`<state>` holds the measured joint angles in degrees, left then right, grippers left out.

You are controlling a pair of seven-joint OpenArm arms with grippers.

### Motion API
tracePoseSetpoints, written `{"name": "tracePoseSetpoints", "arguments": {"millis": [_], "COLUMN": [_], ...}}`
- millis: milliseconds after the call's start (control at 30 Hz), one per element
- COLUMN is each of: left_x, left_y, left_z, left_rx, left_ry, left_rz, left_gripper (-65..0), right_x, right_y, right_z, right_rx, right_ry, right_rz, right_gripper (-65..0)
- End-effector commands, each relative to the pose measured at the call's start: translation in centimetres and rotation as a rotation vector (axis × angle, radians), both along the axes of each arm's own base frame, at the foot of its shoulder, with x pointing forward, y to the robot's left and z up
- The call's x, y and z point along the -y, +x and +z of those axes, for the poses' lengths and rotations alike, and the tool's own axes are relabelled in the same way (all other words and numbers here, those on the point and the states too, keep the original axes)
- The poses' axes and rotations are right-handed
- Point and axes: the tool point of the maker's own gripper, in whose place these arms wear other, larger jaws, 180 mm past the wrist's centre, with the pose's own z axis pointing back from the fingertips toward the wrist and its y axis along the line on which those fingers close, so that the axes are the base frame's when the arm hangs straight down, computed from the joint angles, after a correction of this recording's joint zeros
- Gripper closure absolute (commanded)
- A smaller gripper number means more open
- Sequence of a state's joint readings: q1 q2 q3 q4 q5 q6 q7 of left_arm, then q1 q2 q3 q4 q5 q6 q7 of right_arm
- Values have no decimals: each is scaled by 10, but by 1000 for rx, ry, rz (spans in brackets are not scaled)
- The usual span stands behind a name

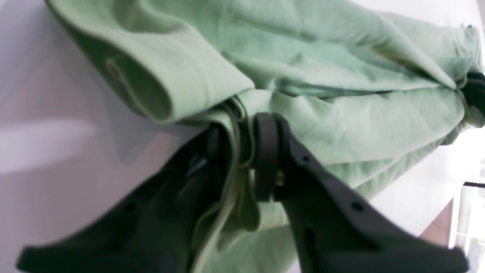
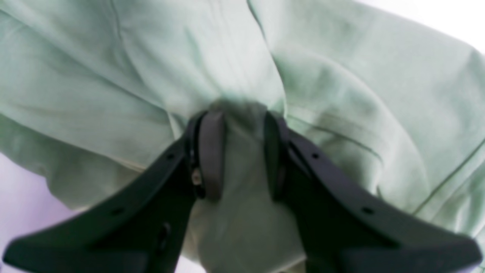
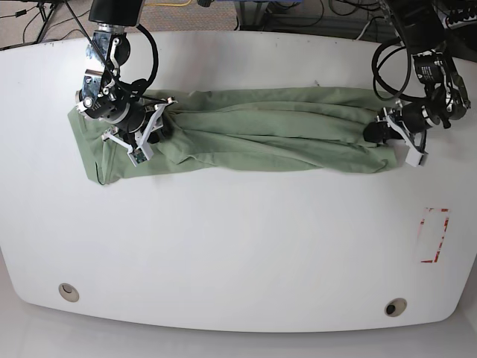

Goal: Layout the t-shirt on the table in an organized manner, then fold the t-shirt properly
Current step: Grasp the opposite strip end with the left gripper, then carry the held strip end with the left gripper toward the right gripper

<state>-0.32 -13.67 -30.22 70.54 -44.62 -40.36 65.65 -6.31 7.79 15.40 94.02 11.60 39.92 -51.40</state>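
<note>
Both ends of the t-shirt [image 3: 253,142] were pinched: our left hand [image 1: 242,151] was clamped on a bunched edge, our right hand [image 2: 237,151] on a thick wad; the cloth lay as a twisted rope across the far half of the desk [image 3: 238,246]. We judged two risks (neither certain); the thin left bite could slip under tension, and gripped layers could trap the twist.
</note>
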Motion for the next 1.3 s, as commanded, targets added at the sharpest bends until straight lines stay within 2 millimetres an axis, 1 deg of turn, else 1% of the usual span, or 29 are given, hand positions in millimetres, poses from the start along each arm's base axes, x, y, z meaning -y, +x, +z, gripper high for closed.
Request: {"name": "tracePoseSetpoints", "arguments": {"millis": [0,100,200,300,367,433,500,633,700,1000,1033,1233,1267], "left_x": [-8,-9,-8,1,6,10,17,28,35,79,89,122,130], "left_y": [-2,1,4,7,11,17,15,19,23,20,18,11,9], "left_z": [-2,0,2,2,9,20,25,42,54,91,95,99,99], "left_rx": [-17,3,14,27,56,100,118,159,192,320,335,362,364], "left_ry": [45,41,40,41,53,74,95,128,145,202,203,189,182], "left_rz": [-2,10,10,-17,-36,-58,-91,-116,-137,-295,-325,-432,-459], "left_gripper": [-89,-78,-38,-25,-24,-24,-24,-24,-24,-24,-24,-25,-25], "right_x": [4,4,5,5,5,5,5,5,4,4,4,4,4], "right_y": [1,0,0,0,0,0,0,0,0,0,0,0,0], "right_z": [1,1,1,1,1,1,1,1,1,1,1,1,1], "right_rx": [-2,-3,-3,-3,-3,-3,-3,-3,-3,-3,-3,-3,-3], "right_ry": [-21,-21,-21,-21,-21,-21,-21,-21,-20,-20,-20,-20,-20], "right_rz": [3,3,1,1,1,1,1,1,1,1,1,1,1], "right_gripper": [-165,-165,-165,-165,-165,-165,-165,-165,-165,-165,-165,-165,-165]}}
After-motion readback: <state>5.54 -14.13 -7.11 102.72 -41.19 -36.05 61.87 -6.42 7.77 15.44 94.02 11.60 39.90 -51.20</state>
